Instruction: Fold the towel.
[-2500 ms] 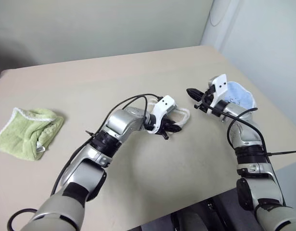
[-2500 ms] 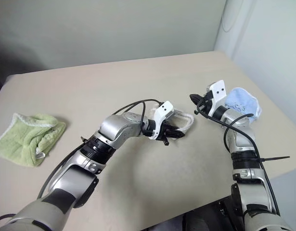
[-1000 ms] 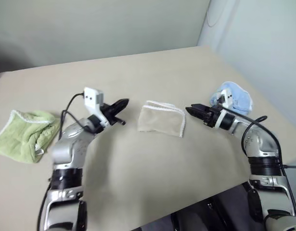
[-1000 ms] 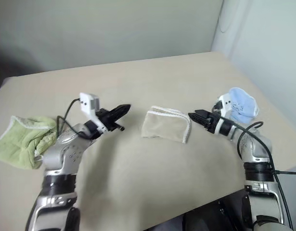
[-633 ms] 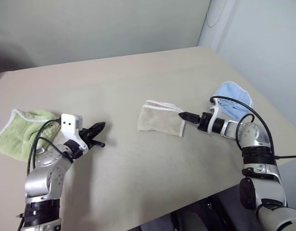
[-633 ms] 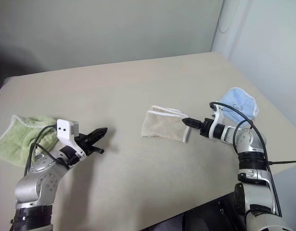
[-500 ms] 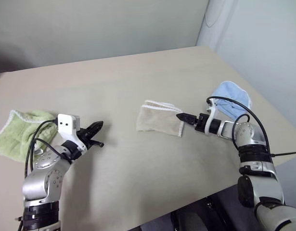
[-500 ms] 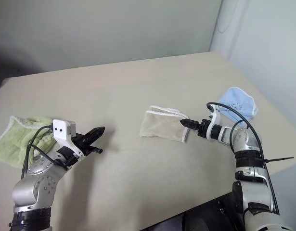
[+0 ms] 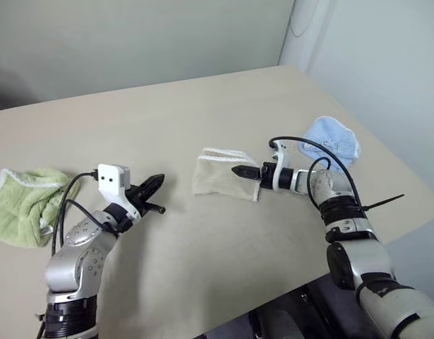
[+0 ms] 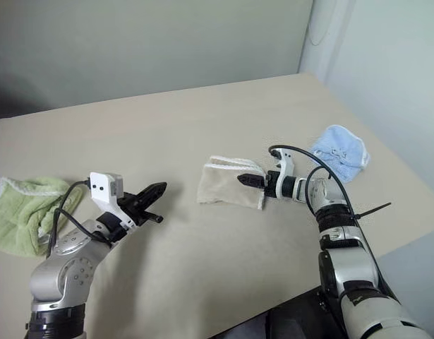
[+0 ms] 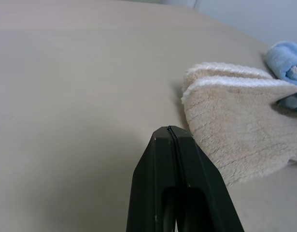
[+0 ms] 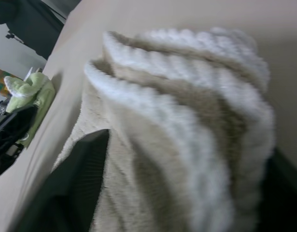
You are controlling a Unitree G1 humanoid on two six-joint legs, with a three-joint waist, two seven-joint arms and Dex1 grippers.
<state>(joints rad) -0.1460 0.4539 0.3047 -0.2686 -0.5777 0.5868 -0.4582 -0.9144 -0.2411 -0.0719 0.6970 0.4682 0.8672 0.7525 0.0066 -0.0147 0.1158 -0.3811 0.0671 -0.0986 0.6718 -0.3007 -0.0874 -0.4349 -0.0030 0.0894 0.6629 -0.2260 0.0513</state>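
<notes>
The towel (image 9: 222, 174), beige with a white stitched edge, is seen folded into a compact stack near the middle of the table (image 9: 202, 106). Its layered white-trimmed edges lie along the far side, and in the right wrist view those layers (image 12: 187, 125) are seen very close up. The right gripper (image 9: 239, 171) is laid over the towel's right end, its black fingers stretched toward the robot's left; in the right wrist view one finger (image 12: 76, 193) is seen on each side of the stacked edges, so the jaws are spread around the towel's edge, though whether they press on it cannot be told.

The left gripper (image 9: 156, 181) is held above the bare table well to the left of the towel, pointed toward it, with its two fingers (image 11: 179, 188) pressed together on nothing.

A small light-blue cloth (image 9: 331, 143) is seen bunched near the table's right edge, beyond the right forearm. A lime-green towel (image 9: 22, 206) with white edging is seen crumpled at the far left.
</notes>
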